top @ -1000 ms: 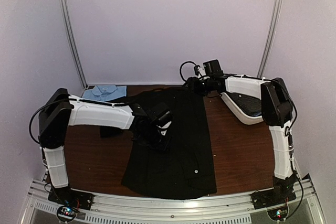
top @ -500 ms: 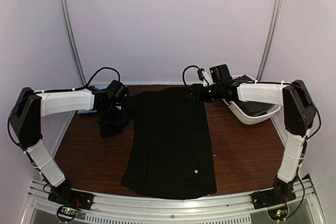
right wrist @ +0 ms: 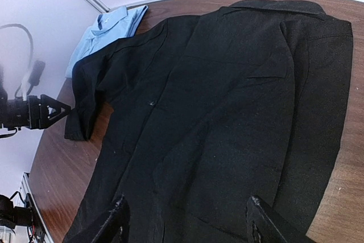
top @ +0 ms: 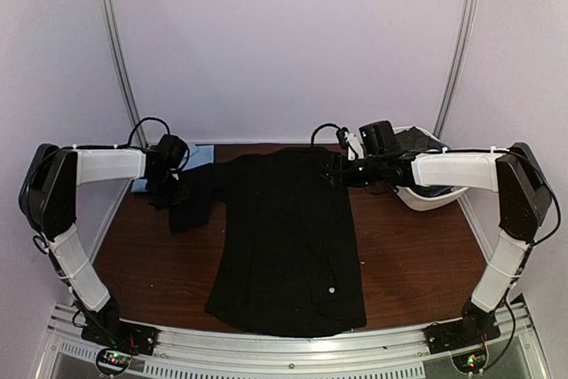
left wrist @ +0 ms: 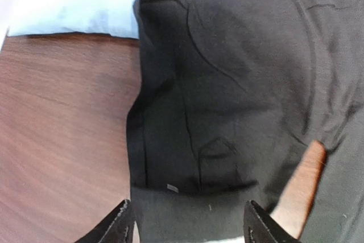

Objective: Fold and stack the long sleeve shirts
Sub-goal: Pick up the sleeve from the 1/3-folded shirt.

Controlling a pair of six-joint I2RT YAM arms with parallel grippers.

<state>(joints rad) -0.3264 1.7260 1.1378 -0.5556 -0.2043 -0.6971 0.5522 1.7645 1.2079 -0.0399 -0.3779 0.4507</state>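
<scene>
Black shirt (top: 288, 237): It lies flat in the middle of the table (top: 408, 255). Its collar is at the far end and its bottom edge is close to the arm bases. One small pale button (top: 331, 289) shows near the bottom edge.
Black sleeve (top: 186, 206): It sticks out from the left side of the black shirt and lies on the wood. In the left wrist view it looks wrinkled, with a stitched band at the end.
Blue shirt (top: 200, 155): It is folded and sits in the far left corner of the table. The left arm hides part of it. The black sleeve lies just beside it.
Left gripper (left wrist: 187, 226): It hangs over the black sleeve and points down at it. Its two fingers are spread wide apart, and they pinch nothing.
Right gripper (right wrist: 187, 223): It is at the far right corner of the black shirt, near the collar. It looks across the shirt from above. Its fingers are spread wide apart too, and nothing is between them.
White tub (top: 426, 197): It sits at the far right of the table, behind the right arm. Something dark is inside it, but what it is cannot be told.
Table: It is brown wood, and bare wood shows on both sides of the black shirt.
</scene>
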